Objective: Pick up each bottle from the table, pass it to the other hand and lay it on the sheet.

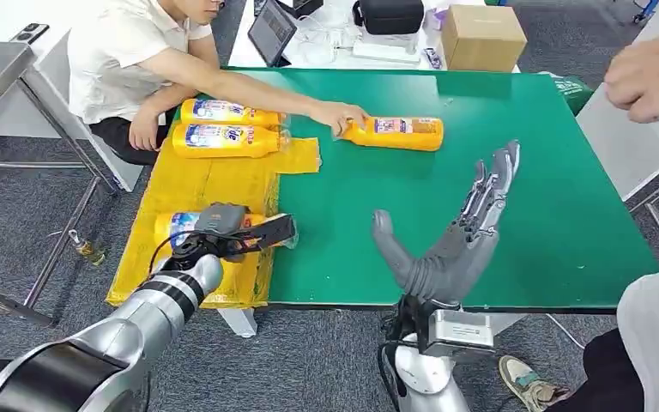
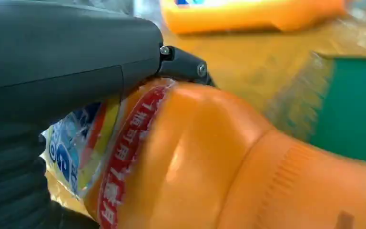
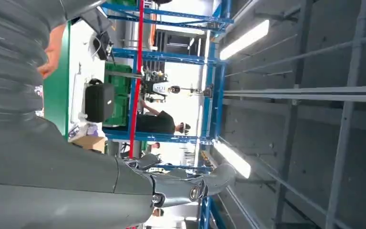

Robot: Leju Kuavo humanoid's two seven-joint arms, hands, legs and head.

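**Third bottle being laid on the sheet**

The held bottle (image 1: 184, 225) lies on its side at the near end of the yellow sheet (image 1: 223, 176), with the left robot hand (image 1: 227, 232) wrapped over its body; the left wrist view shows dark fingers (image 2: 183, 64) curled across its orange shoulder. Two placed bottles (image 1: 223, 127) lie side by side at the sheet's far end. One more bottle (image 1: 399, 132) rests on the green worktop (image 1: 523, 172), just beside the sheet, where a seated person's hand (image 1: 336, 114) touches its neck end. The right robot hand (image 1: 459, 236) is raised over the near worktop edge, fingers spread wide and holding nothing.

The step in hand looks like the laying-down. Next, the left robot hand should release and lift clear, and the right robot hand should reach for the remaining bottle once the person's hand is clear.
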